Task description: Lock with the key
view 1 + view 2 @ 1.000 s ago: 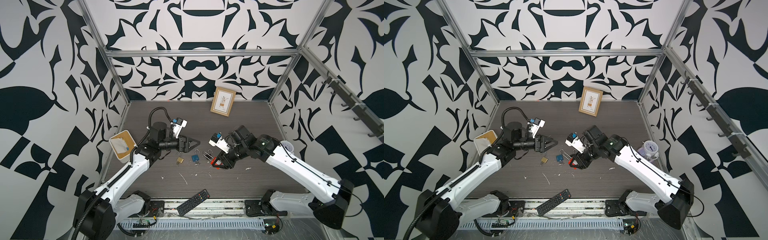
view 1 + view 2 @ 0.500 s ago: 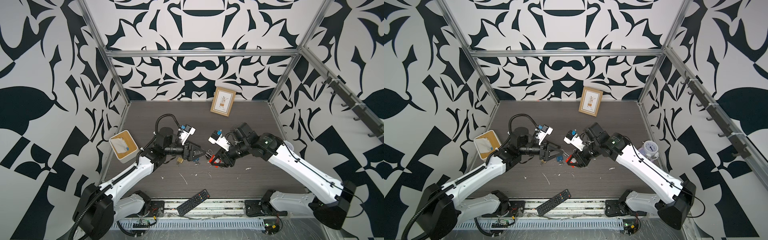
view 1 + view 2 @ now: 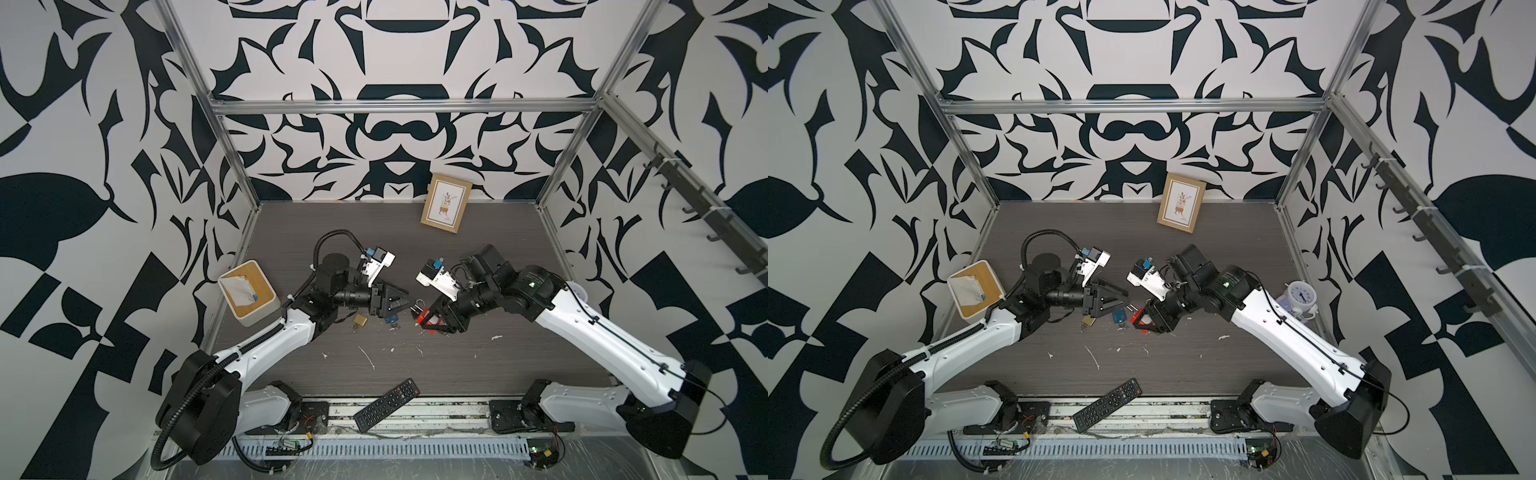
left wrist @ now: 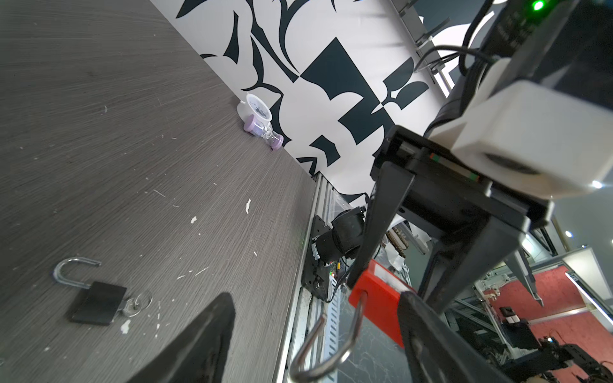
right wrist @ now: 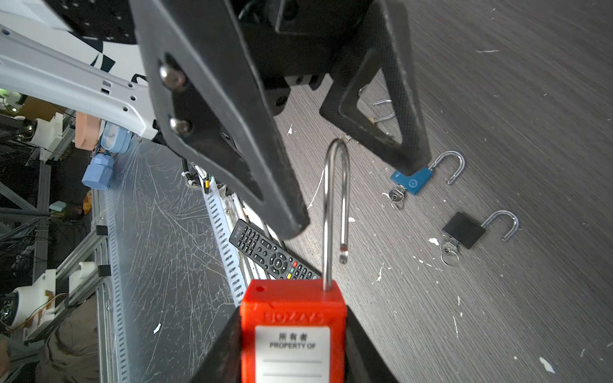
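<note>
My right gripper [image 3: 426, 322] is shut on the body of a red padlock [image 5: 292, 315], held above the table. Its steel shackle [image 5: 335, 199] stands open and points toward my left gripper [image 3: 406, 300]. The left gripper is open, with one finger [image 5: 265, 185] on each side of the shackle's bend; I see no contact. In the left wrist view the shackle [image 4: 331, 345] hangs between the two fingers. The red padlock's key is hidden.
On the table lie a blue padlock [image 5: 413, 180] and a black padlock [image 5: 464, 230], both open with keys in them, and a brass padlock [image 3: 360, 320]. A remote [image 3: 386, 405] lies at the front edge, a tissue box [image 3: 248, 293] at left, a small clock [image 3: 1300, 297] at right.
My left gripper has moved right to the red padlock's shackle, and its jaws have narrowed a little. The right gripper has kept hold of the padlock and barely moved.
</note>
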